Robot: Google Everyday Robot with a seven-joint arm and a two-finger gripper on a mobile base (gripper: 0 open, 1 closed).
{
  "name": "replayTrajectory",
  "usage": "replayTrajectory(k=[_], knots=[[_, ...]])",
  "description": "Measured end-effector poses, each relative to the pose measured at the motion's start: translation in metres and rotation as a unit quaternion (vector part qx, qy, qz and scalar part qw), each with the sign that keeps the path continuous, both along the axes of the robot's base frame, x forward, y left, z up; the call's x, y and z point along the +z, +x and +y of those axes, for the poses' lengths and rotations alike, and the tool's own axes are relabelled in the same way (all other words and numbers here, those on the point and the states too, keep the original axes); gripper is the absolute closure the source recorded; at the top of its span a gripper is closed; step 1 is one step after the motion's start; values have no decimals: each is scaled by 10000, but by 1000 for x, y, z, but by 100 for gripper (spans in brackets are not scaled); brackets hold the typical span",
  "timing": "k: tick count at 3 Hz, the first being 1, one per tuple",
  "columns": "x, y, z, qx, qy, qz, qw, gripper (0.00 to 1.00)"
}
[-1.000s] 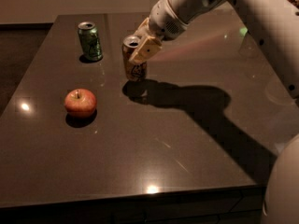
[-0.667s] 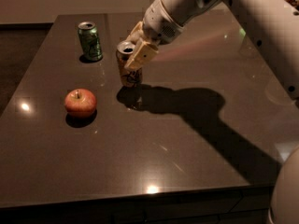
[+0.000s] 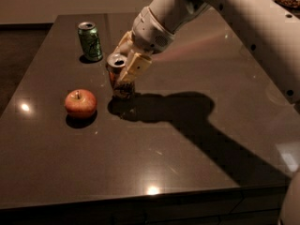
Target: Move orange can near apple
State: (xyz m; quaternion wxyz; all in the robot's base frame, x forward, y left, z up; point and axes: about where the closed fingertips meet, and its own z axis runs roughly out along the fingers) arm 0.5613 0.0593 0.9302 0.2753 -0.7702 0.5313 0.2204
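The orange can [image 3: 116, 71] stands upright in the camera view, its silver top open to view and its lower part near the dark table [image 3: 154, 144]. My gripper [image 3: 123, 68] is opening at the orange can, with pale fingers [image 3: 134, 67] at its right side. The apple [image 3: 80, 103], red-orange with a short stem, sits on the table a short way to the left of the can. The can's base looks at or just above the surface; I cannot tell if it touches.
A green can [image 3: 90, 41] stands upright at the table's far left, behind the apple. My white arm [image 3: 225, 13] reaches in from the upper right and casts a wide shadow across the table's middle. The table's front edge runs along the bottom.
My gripper has carried the orange can leftward and toward the front, closer to the apple. The apple and green can have not moved.
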Motion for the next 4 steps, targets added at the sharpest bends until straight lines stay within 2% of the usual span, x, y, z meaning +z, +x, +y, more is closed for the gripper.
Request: replayTrajectory(k=[2,3,4], knots=[[-8,-16,14,431,-77,154,9989,37],[-15,-16,16,405,-103,234,9989,13],[-16,-16,18,406,-97,236,9988,0]])
